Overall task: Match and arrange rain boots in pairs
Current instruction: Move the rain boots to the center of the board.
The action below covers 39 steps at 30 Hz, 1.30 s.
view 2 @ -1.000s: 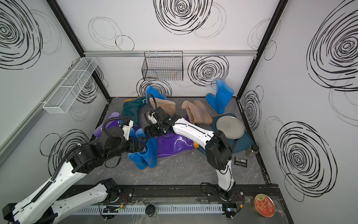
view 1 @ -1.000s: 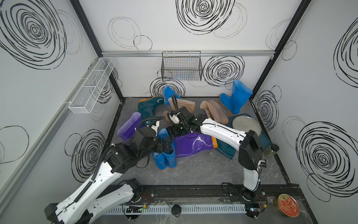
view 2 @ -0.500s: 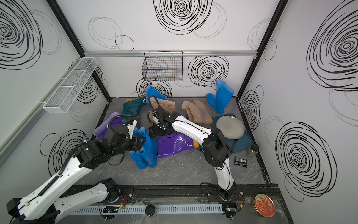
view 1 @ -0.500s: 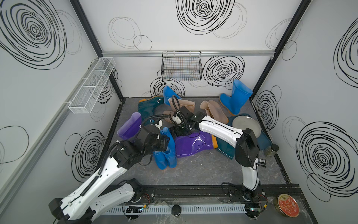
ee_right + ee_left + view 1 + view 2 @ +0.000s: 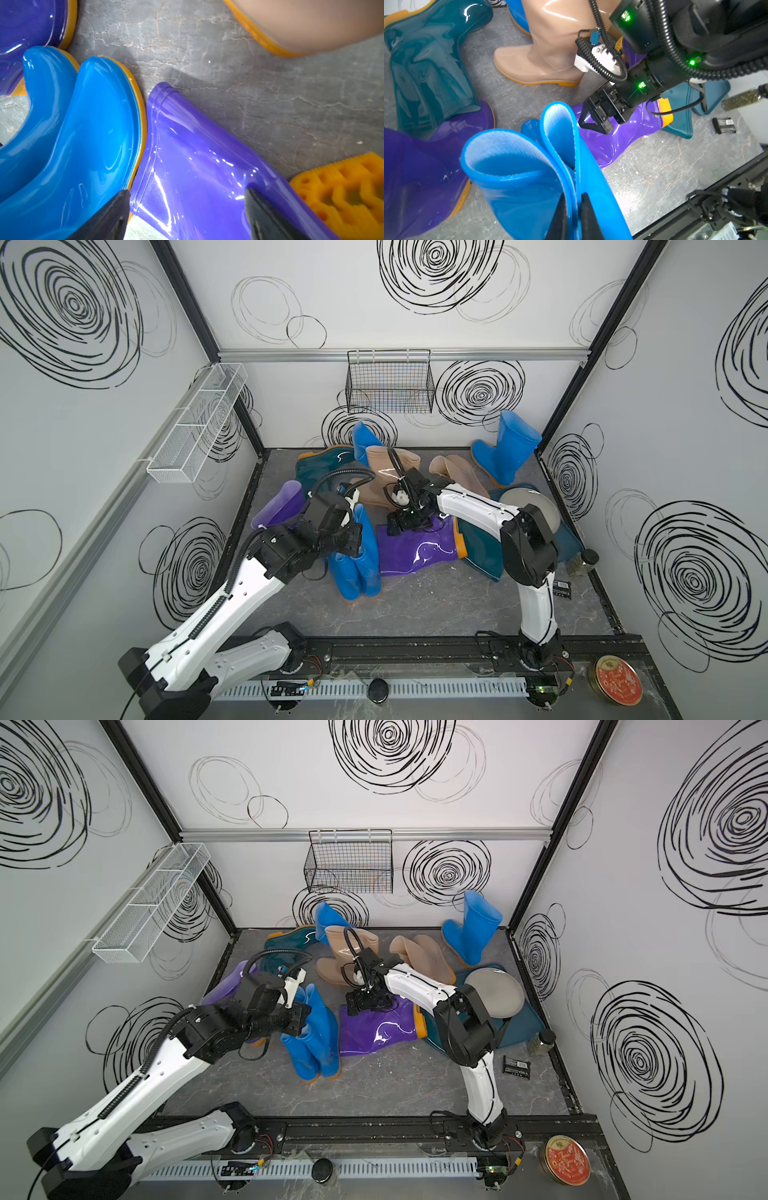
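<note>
Two bright blue rain boots point(image 5: 357, 560) point(image 5: 316, 1042) stand side by side at the middle front. My left gripper point(image 5: 574, 209) is shut on the adjoining cuffs of both blue boots point(image 5: 583, 166), pinched together. A purple boot point(image 5: 415, 549) point(image 5: 197, 166) lies flat beside them. My right gripper point(image 5: 405, 522) point(image 5: 187, 207) hovers open over its shaft, one finger on each side, apart from it. Another purple boot point(image 5: 276, 506) lies at the left. Teal point(image 5: 328, 464), tan point(image 5: 382, 472) point(image 5: 457, 472) and blue point(image 5: 505, 448) boots stand or lie at the back.
A teal tray point(image 5: 567, 543) with a round grey plate point(image 5: 528, 502) sits at the right, with another teal boot point(image 5: 482, 549) against it. A jar point(image 5: 584, 562) and a small black box point(image 5: 561, 589) lie near the right wall. A wire basket point(image 5: 390, 381) hangs on the back wall.
My left gripper has gone from wide open around the blue boots' tops to shut on both cuffs, squeezing them together. The right gripper has moved down and to the right and stayed open.
</note>
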Each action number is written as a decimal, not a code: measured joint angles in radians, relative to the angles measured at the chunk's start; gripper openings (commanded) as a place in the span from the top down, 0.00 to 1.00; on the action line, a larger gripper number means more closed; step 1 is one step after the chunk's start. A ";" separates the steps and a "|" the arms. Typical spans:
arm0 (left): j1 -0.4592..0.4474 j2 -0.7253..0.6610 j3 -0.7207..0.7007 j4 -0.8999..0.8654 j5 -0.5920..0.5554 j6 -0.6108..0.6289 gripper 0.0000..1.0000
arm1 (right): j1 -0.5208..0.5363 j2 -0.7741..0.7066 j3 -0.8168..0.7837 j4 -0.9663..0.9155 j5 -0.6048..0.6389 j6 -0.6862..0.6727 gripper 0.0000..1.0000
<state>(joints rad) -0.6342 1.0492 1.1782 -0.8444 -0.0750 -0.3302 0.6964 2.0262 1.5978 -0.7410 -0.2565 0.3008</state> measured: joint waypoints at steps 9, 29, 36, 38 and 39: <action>0.000 0.095 0.070 0.000 0.043 0.099 1.00 | -0.072 -0.069 -0.105 0.040 -0.004 -0.019 0.11; -0.053 0.136 0.102 0.018 0.079 0.163 1.00 | -0.145 -0.129 -0.119 -0.056 0.185 -0.065 0.09; -0.064 0.138 0.093 0.046 0.092 0.153 1.00 | -0.091 -0.179 -0.095 -0.024 0.185 -0.071 0.08; -0.064 0.147 0.092 0.058 0.101 0.153 1.00 | -0.076 -0.219 -0.090 -0.002 0.183 -0.071 0.07; -0.065 0.153 0.091 0.065 0.106 0.154 1.00 | -0.068 -0.243 -0.089 0.013 0.181 -0.070 0.07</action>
<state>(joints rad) -0.6994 1.2018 1.2690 -0.7795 0.0315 -0.1764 0.6281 1.7832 1.5085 -0.7284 -0.0757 0.2310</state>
